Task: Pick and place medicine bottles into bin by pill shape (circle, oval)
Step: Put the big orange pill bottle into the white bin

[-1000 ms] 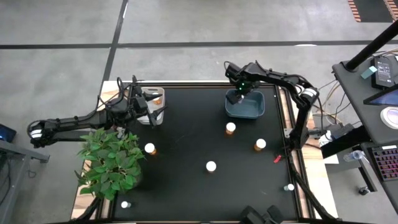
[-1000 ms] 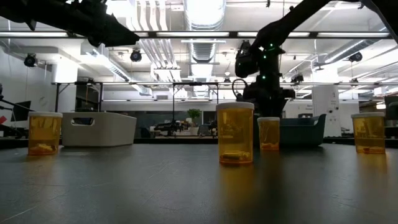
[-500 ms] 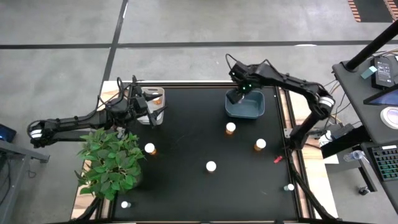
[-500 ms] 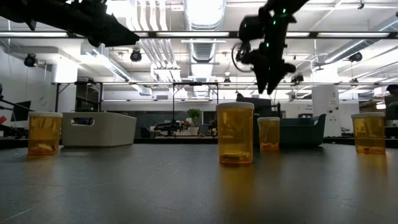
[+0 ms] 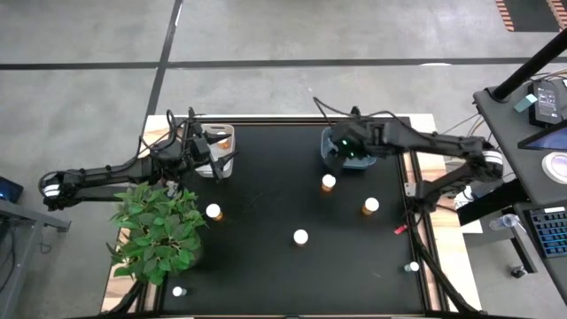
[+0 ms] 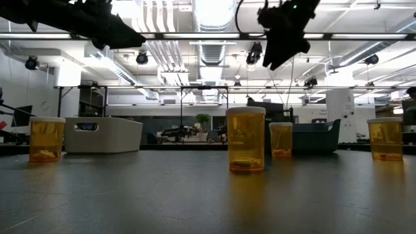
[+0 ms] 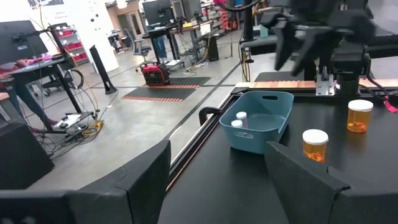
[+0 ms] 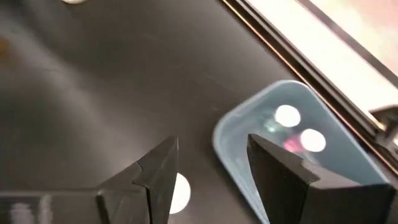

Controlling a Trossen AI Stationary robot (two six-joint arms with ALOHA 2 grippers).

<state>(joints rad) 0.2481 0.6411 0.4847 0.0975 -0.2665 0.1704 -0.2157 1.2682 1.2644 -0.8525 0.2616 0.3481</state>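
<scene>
At the far left corner of the black desk (image 5: pixel 266 195), the left gripper (image 5: pixel 215 162) hangs beside a pale grey bin (image 5: pixel 218 140), its jaws spread with nothing between them. Below it a leafy green potted plant (image 5: pixel 158 232) stands on the left edge, with a tiny pale white-capped bottle (image 5: pixel 179 291) near the front corner. An orange-amber medicine bottle with a white cap (image 5: pixel 213 212) stands just right of the plant. Further right, a second amber bottle (image 5: pixel 301 237) stands mid-desk, a third (image 5: pixel 329 182) nearer the back, and a fourth (image 5: pixel 370 206) to its right. Above the blue-grey plastic bin (image 5: pixel 344 156) at the back right, the right gripper (image 5: pixel 353 151) hangs raised off the desk, jaws apart and holding nothing. Two small white-capped bottles (image 7: pixel 237 119) lie inside that bin. Another tiny pale bottle (image 5: pixel 412 266) sits at the right edge near the front.
</scene>
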